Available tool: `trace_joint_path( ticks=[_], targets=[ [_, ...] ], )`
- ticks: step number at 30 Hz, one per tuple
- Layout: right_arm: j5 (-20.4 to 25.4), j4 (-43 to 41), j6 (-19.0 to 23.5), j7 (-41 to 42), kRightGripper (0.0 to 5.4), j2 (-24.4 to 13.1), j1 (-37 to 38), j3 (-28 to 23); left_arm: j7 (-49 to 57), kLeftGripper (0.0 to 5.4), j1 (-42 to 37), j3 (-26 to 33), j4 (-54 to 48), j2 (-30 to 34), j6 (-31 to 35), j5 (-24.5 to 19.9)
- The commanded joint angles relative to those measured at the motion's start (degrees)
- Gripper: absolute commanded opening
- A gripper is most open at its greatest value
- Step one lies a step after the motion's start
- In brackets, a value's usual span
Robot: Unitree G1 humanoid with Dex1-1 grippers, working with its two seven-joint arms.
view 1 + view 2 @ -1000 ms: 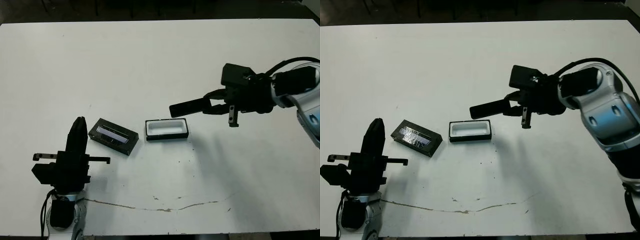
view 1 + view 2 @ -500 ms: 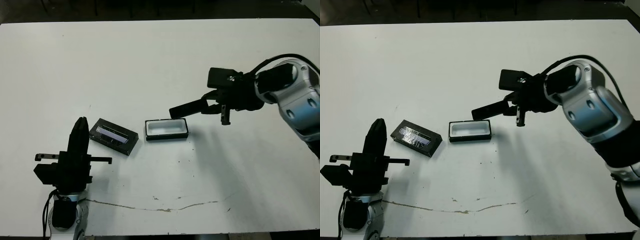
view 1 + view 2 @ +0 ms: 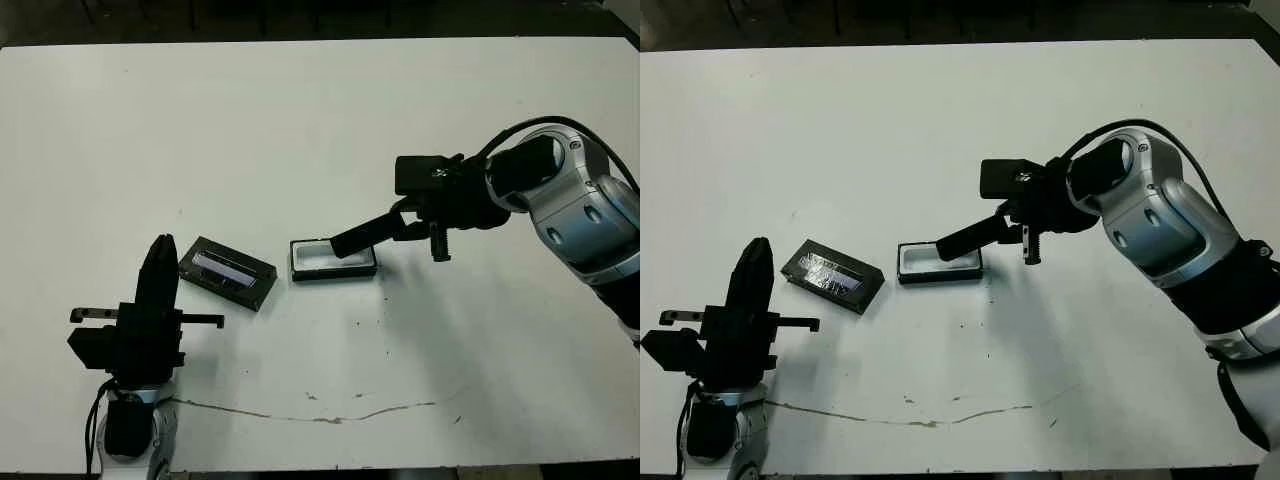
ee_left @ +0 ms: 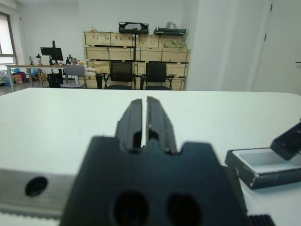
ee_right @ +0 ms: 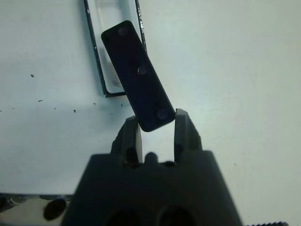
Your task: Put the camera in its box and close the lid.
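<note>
My left gripper rests closed and empty near me, the lid lies just beside the box, and my right gripper pinches only one end of the camera, tilted above the box, so it may twist, catch the rim and miss.

Table: matt white, smooth, scuffed with dark specks and a thin brownish crack line near the 6 o'clock edge. Camera: smooth black plastic look, slight sheen, small round marks on the face. Box: black walls, matt white lining. Lid: black with a glossy window strip catching light. Right gripper: matt black plastic jaws; arm shell behind is glossy silver-grey. Left gripper: matt black, ribbed jaws.
</note>
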Motion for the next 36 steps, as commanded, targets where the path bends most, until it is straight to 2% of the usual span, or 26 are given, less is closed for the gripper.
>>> trace_joint_path(
  ticks=[1,10,23,36],
  targets=[
    [-0.55,-0.96,0.62,0.90,0.37,-0.08,0.20,0.81,0.18,0.00,3.37,-0.20,0.51,-0.47,0.59,0.03],
    [-3.55,-1.91,0.59,0.58,0.37,0.38,0.29,2.59,0.65,0.00,3.72,-0.31,0.40,-0.59,0.65,0.69],
    [-6.66,-4.25,7.03,-2.91,0.37,2.64,1.59,3.44,0.46,0.00,3.91,-0.40,0.80,-0.36,0.63,-0.07],
    [-8.09,-5.55,7.59,-2.73,0.37,2.73,1.27,4.85,0.86,0.00,4.12,-0.58,0.59,-0.47,0.70,0.37]
  ],
)
